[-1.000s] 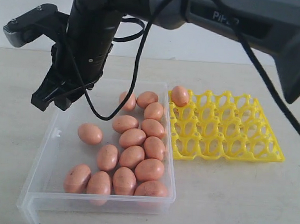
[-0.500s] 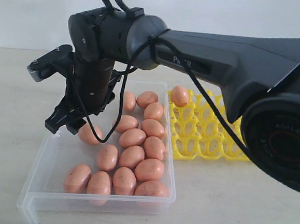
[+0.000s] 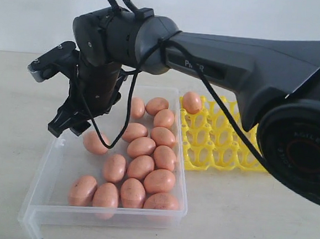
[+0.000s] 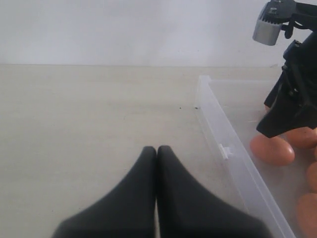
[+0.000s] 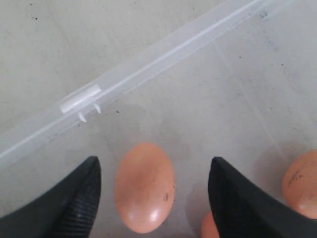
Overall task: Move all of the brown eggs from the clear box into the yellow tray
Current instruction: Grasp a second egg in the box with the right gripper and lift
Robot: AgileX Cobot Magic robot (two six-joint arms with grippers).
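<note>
The clear box (image 3: 102, 217) lies on the worktop (image 3: 240, 225), its front wall nearest the exterior camera. Inside it, the brown eggs (image 3: 145, 168) crowd the side of the box facing the yellow tray (image 3: 201, 156), from the front wall back to the far wall. One lone egg (image 3: 94, 143) sits apart from them on the box's bare floor, near the long wall that carries the clasp (image 5: 80, 99). The right end effector (image 3: 68, 128) hangs inside the box over that spot. Its fingers are spread wide, the lone egg lies in the gap between them, and neither finger touches it in the right wrist view. The left end effector (image 4: 157, 154) is outside the box's clasp wall, over bare worktop, fingers pressed together and empty. The yellow tray lies just beside the box's opposite long wall. A single egg (image 3: 192, 102) rests in the tray cup next to the box's far corner.
</note>
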